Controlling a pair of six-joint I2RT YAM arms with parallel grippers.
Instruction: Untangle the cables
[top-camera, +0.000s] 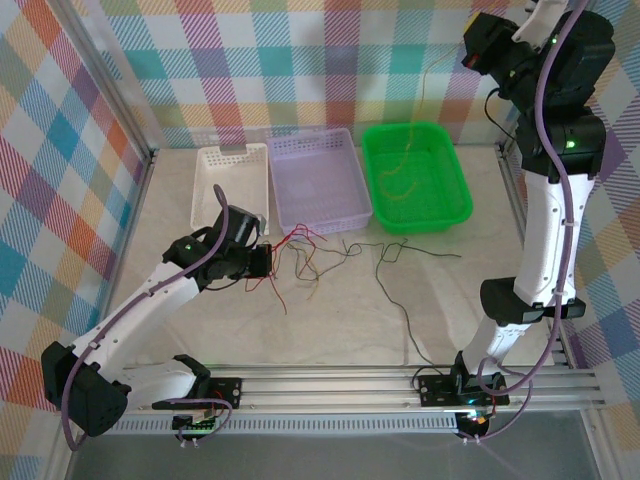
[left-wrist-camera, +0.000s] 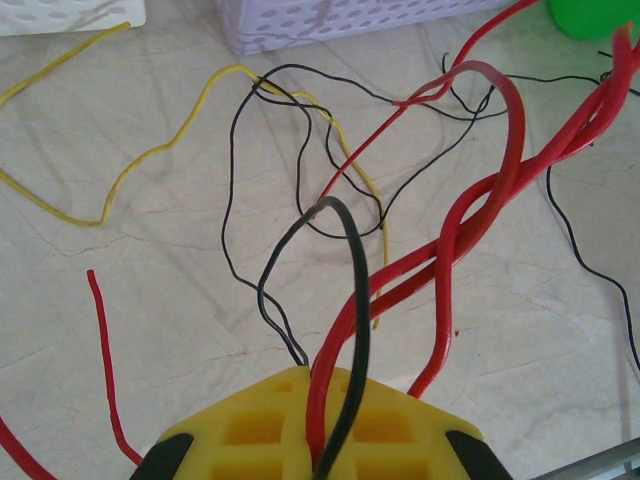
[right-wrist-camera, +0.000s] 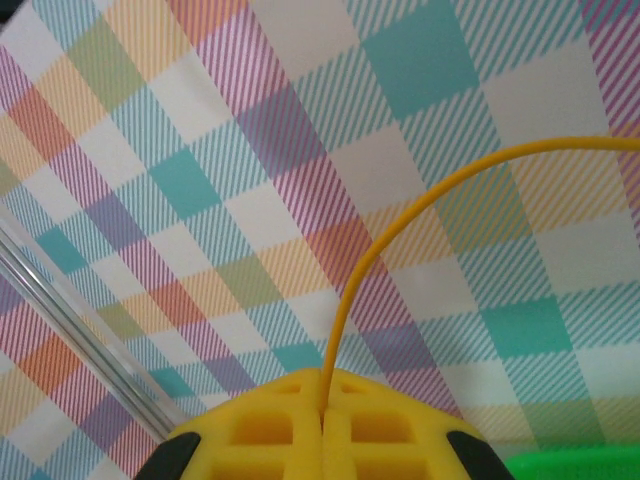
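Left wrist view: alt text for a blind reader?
Yellow fingers pinch red cables and a black cable that run out into a tangle with a thin yellow cable on the pale table; a lavender basket sits behind.

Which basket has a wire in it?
The green basket, on the right: a yellow-orange wire dangles into it. The white basket and the purple basket beside it hold no wire.
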